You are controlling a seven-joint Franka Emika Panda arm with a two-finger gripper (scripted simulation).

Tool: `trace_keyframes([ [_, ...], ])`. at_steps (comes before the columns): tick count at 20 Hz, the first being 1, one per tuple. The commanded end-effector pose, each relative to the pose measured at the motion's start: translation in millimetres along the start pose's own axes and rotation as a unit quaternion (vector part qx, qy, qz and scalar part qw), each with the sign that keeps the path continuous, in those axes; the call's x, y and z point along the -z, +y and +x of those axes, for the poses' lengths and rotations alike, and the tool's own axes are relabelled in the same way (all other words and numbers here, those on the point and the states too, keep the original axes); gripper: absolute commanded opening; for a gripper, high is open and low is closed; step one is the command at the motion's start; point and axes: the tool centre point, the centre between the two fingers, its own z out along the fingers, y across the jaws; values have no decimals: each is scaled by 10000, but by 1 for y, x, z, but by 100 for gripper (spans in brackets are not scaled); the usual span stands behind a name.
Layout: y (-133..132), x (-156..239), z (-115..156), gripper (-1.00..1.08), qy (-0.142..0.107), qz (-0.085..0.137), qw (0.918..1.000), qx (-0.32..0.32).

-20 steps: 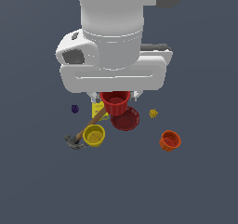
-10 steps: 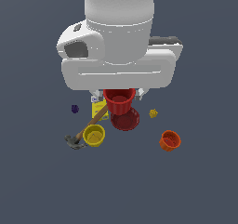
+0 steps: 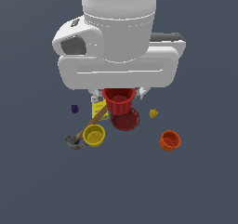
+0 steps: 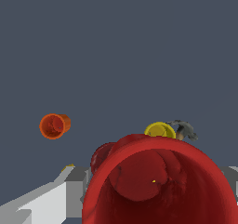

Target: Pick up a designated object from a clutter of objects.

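The designated object, a bright red ribbed cup (image 3: 119,101), hangs under the big white hand, above the table and just over the dark red bowl (image 3: 125,121). My gripper (image 3: 119,95) is shut on the cup; only the grey fingertips (image 3: 95,96) peek out beside it. In the wrist view the red cup (image 4: 158,186) fills the near part of the picture, its mouth open to the camera, with a pale finger (image 4: 46,202) beside it. The rest of the clutter of objects lies on the table below.
Yellow cup (image 3: 94,135) and a wooden-handled hammer (image 3: 86,129) lie toward the exterior view's left, a yellow box (image 3: 99,110) behind them. An orange cup (image 3: 169,140) stands apart at the right. Small purple bit (image 3: 75,108) and yellow bit (image 3: 153,113) flank the bowl.
The hand has risen a little with the red cup in it and looms larger in the exterior view. The things on the table have not moved.
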Motion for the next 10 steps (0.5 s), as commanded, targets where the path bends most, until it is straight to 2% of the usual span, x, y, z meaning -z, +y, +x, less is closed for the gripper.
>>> trace_keyframes([
  [1,0,6,3,-100,11,-1,10000,0],
  [10,0,14,9,-100,11,-1,10000,0],
])
